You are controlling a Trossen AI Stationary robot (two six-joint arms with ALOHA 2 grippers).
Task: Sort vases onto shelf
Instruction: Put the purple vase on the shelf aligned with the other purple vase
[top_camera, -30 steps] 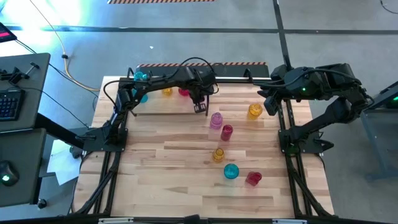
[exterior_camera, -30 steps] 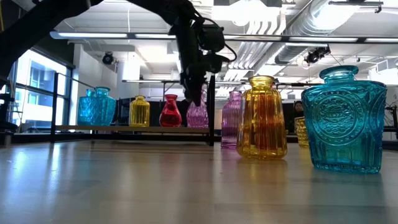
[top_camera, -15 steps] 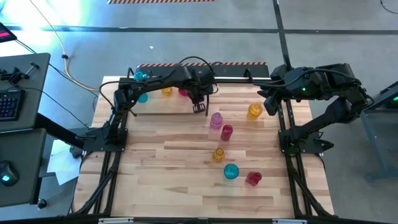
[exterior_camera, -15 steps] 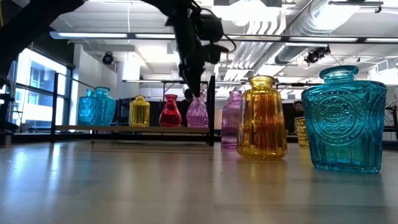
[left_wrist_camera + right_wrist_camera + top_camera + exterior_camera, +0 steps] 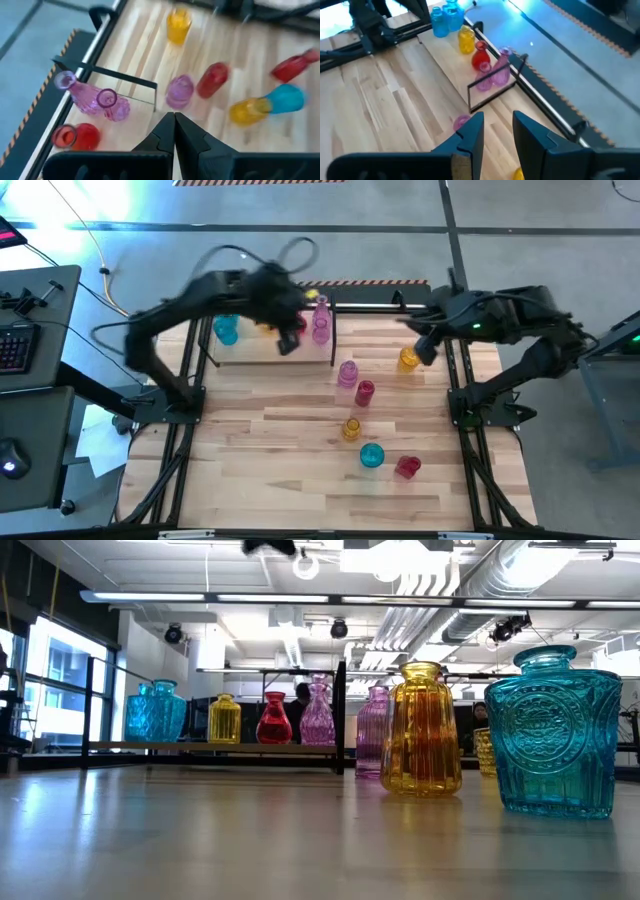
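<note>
The shelf (image 5: 270,355) is taken as landmark; it stands at the far edge of the table (image 5: 250,470). On its plank, in the low view, two cyan vases (image 5: 155,711), a yellow vase (image 5: 224,720), a red vase (image 5: 273,719) and two pink narrow-necked vases (image 5: 317,716) are seen upright in a row, the pink ones at the shelf's right end, beside the black end rod.

The left gripper (image 5: 289,343) is held above the shelf, over the red vase and just left of the pink vases; its fingers are pressed together with nothing between them, as seen in the left wrist view (image 5: 173,131). No contact with any vase is observed.

The right gripper (image 5: 424,345) is held off the shelf's right end, next to an amber vase (image 5: 409,359) on the table; its fingers stand parted and empty (image 5: 495,131).

In front of the shelf's right end, a third pink vase (image 5: 347,372), a second red vase (image 5: 364,392), a small amber vase (image 5: 351,428), a third cyan vase (image 5: 371,456) and a third red vase (image 5: 407,467) are spread across the table.
</note>
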